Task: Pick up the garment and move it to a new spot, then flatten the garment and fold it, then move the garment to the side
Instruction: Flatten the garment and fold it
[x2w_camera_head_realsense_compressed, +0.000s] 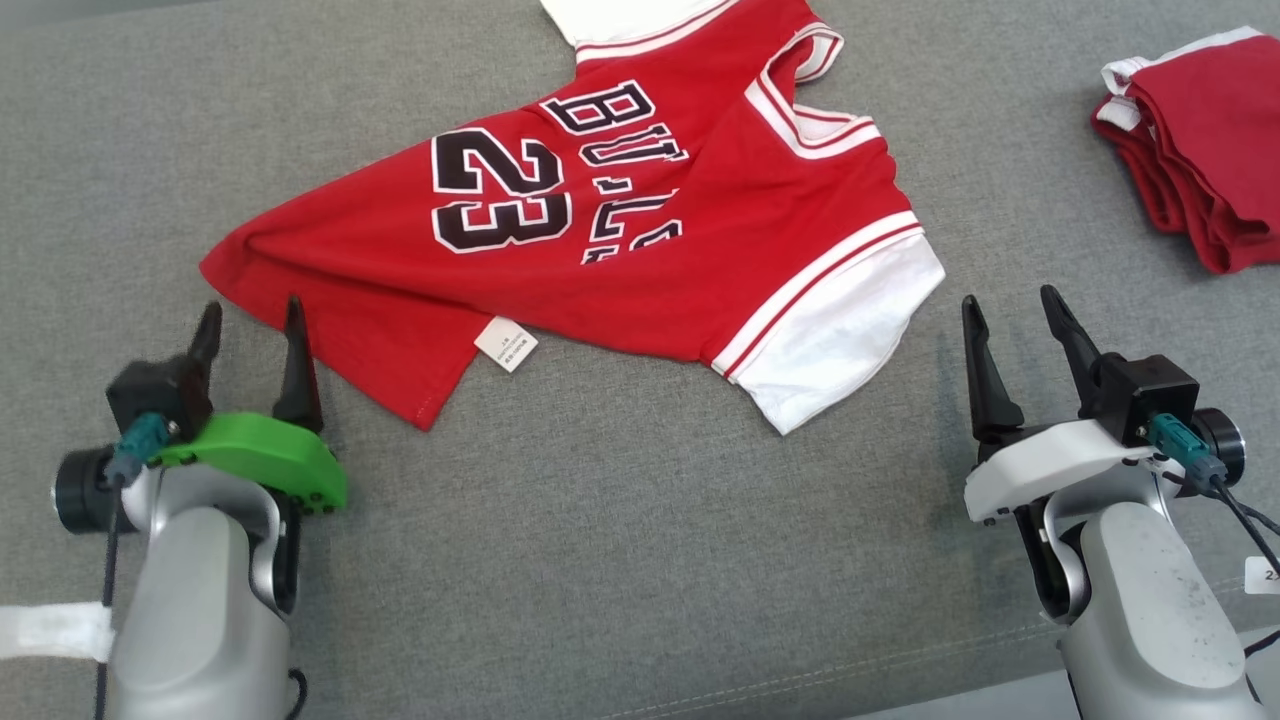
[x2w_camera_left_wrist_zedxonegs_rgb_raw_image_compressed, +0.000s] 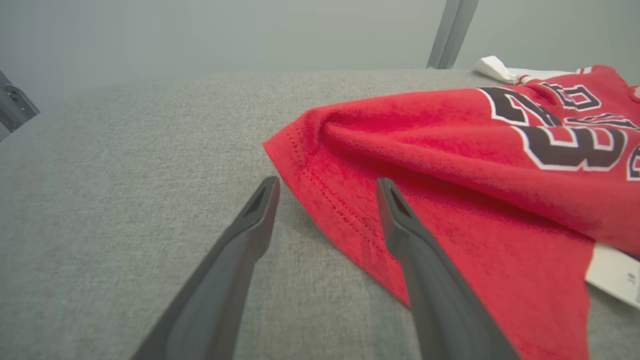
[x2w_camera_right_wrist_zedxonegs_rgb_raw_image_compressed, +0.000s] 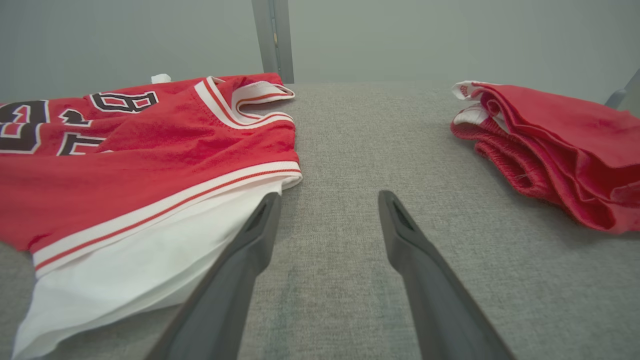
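Left gripper (x2w_camera_head_realsense_compressed: 252, 305) and right gripper (x2w_camera_head_realsense_compressed: 1008, 295), jaws spread, flank rumpled red-and-white jersey (x2w_camera_head_realsense_compressed: 620, 230); flattening likely next: pinch hem, sleeve.

One grey fabric-covered table (x2w_camera_head_realsense_compressed: 640, 560) carries everything. On it lies one red jersey (x2w_camera_head_realsense_compressed: 640, 260), spread toward the far edge. The jersey has two white sleeves, one far sleeve (x2w_camera_head_realsense_compressed: 620, 20) and one near sleeve (x2w_camera_head_realsense_compressed: 850, 330). It also has one white label (x2w_camera_head_realsense_compressed: 506, 344) at its hem and two black digits (x2w_camera_head_realsense_compressed: 500, 190), a 2 and a 3. Near the far right corner sits one folded pile of red cloth (x2w_camera_head_realsense_compressed: 1200, 150); how many pieces it holds cannot be told. There are two grippers, one left gripper (x2w_camera_head_realsense_compressed: 252, 306) and one right gripper (x2w_camera_head_realsense_compressed: 1008, 296), each with two dark fingers, four in all. One strip of white tape (x2w_camera_head_realsense_compressed: 55, 630) sits at the near left edge.
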